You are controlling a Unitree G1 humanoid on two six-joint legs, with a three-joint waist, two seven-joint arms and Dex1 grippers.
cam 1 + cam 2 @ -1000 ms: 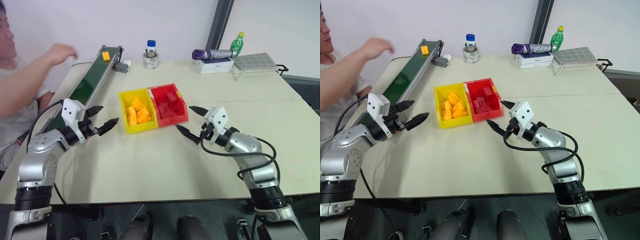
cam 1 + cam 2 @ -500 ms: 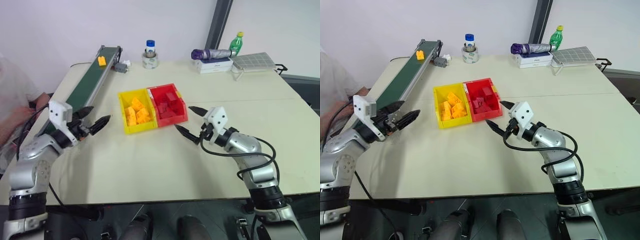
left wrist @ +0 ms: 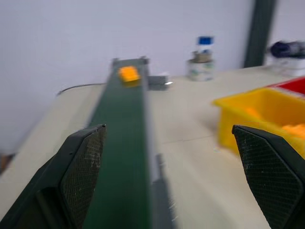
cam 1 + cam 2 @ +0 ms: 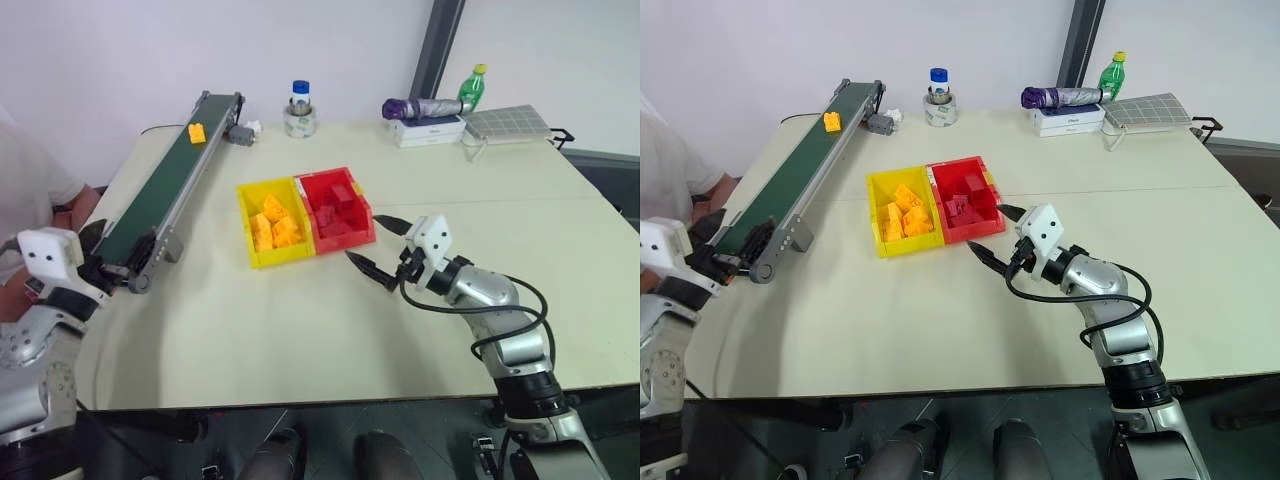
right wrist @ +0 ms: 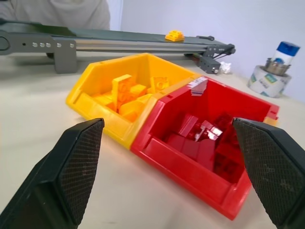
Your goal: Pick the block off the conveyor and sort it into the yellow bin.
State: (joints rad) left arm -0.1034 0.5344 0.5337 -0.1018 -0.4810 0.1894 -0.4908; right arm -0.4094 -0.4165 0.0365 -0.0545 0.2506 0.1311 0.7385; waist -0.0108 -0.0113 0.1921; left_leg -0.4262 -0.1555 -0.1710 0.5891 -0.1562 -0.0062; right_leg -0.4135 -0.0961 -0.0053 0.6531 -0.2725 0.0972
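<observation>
Block (image 4: 196,132) riding the far end of the belt (image 4: 150,200), untouched. Left gripper (image 3: 167,181) hanging wide open at the belt's near end, gripping nothing. Yellow bin (image 4: 246,200) sitting mid-table, already holding yellow bricks, joined to the red bin (image 4: 362,205). Right gripper (image 4: 372,243) hovering wide open, empty, just beside the red bin.

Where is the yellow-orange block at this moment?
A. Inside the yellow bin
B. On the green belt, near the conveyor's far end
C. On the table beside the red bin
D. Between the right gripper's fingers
B: the block lies on the conveyor, near its far end by the motor.
</observation>
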